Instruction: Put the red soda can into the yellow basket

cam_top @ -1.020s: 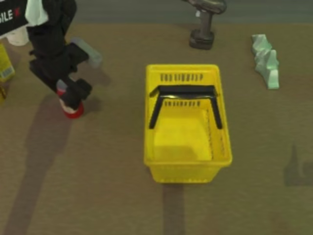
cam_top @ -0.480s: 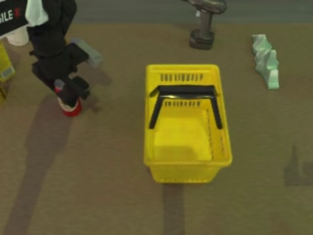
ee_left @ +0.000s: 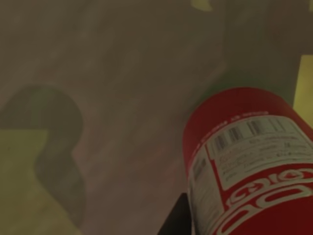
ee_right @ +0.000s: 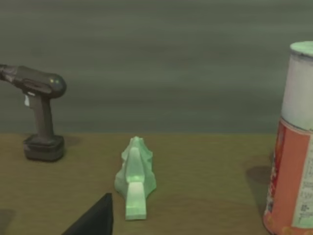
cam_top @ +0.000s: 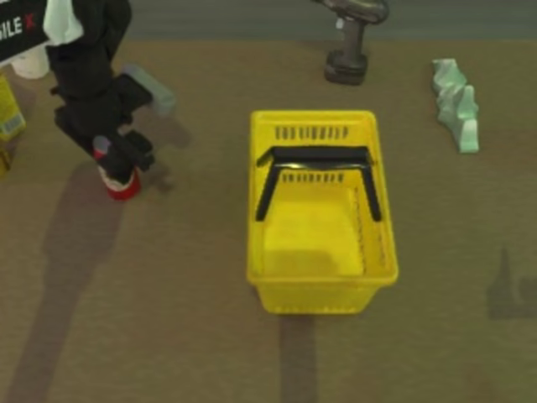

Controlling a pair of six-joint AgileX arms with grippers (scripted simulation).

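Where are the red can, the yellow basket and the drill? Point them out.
red can [ee_left: 244,161]: left wrist view, on its label.
yellow basket [cam_top: 323,298]: top view, on its near wall.
drill [ee_right: 41,110]: right wrist view, on its grip.

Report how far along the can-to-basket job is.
Done: left gripper has reached the red soda can at the table's left. In hand: gripping it; whether it's clamped is unclear. Left: lift, carry, drop into the yellow basket, which holds nothing. Right arm isn't visible from above.

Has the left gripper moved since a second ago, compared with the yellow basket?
Yes, slightly. In the top view the left gripper with the red soda can has shifted a little farther left, away from the yellow basket, which has stayed put.
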